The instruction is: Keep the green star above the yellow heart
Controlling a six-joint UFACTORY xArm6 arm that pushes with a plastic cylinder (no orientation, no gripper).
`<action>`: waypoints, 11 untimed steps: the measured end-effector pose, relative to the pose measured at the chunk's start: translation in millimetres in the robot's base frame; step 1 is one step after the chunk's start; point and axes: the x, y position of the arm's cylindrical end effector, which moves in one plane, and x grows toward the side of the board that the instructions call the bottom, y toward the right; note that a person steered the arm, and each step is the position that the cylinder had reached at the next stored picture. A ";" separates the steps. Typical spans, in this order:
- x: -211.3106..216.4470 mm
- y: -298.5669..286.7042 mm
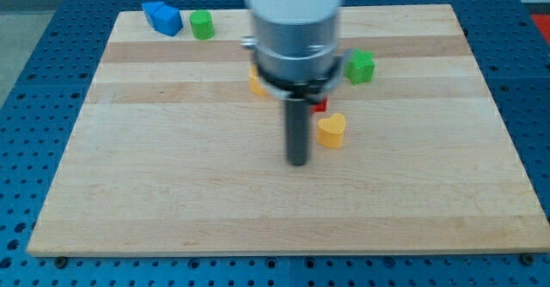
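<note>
My tip [297, 161], a bare rod with no jaws, sits just left of the yellow heart [331, 130]; I judge it best to circle up and nudge the green star [360, 66] leftward until it stands directly above that heart

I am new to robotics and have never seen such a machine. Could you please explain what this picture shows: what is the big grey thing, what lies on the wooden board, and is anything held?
There is one picture, from one camera looking down at a slant on a wooden board. The big grey cylinder is the end of a robot arm. It has no hand, only a dark rod; my tip slides on the board and pushes blocks. Nothing is held.

On the board lie small blocks. The yellow heart is just to the view's right of my tip. A green block, its shape unclear, lies above the heart. Another green block and a blue block sit near the view's top left. A small red block and another yellow block are partly hidden behind the arm.
</note>
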 end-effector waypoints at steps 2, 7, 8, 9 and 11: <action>-97.3 62.8; -170.7 61.6; -183.7 43.1; -202.3 45.9; -209.6 61.9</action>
